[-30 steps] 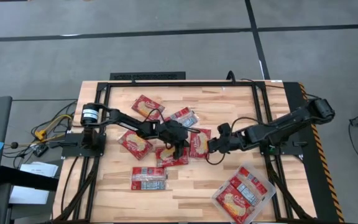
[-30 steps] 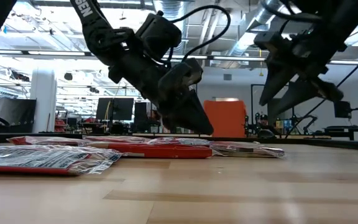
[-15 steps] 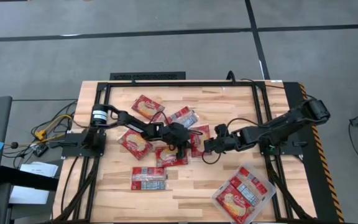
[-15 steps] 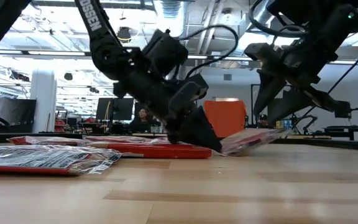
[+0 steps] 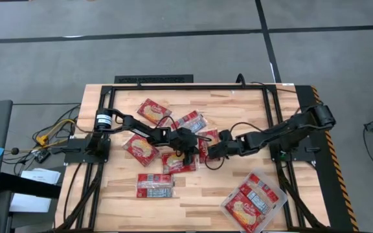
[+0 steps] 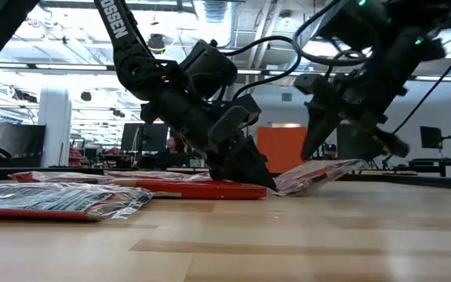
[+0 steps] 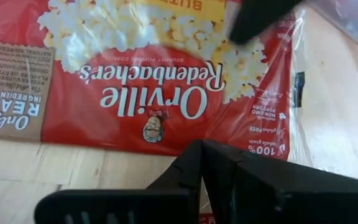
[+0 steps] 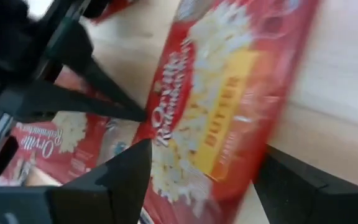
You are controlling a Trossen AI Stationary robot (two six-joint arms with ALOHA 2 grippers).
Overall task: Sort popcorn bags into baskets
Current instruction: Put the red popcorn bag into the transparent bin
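Observation:
Several red popcorn bags lie flat on the wooden table [image 5: 109, 194]. One bag [image 5: 207, 138] at the middle is tilted: its left edge is down and its right end [image 6: 343, 166] is raised off the table. My left gripper [image 5: 192, 153] is shut, with its tip on that bag's left edge. My right gripper [image 5: 211, 155] is open and comes in from the right. Its fingers [image 8: 120, 171] stand on either side of the bag's raised end [image 8: 229, 106]. The clear tray [image 5: 225, 208] at the front right holds bags. My left gripper presses its shut fingertips [image 6: 266, 184] down on the bag's left edge [image 7: 185, 140], slanting down from the table's left. That edge stays on the table and the bag's other end tips up. My right gripper's open fingers flank the raised end; I cannot tell whether they touch it.
Other bags lie at the far left [image 5: 153, 111], behind the grippers [image 5: 192, 121], left of middle [image 5: 141, 147], under my left gripper [image 5: 177, 163] and near the front [image 5: 155, 185]. A black frame [image 5: 193, 86] borders the table. Bare wood shows at the front middle.
My left gripper has gone down and a little toward the table's right onto the bag's left edge. The bag lay flat and has tipped, its right end lifting while the pressed edge stays down. My right gripper has moved toward the table's left, up to the raised end.

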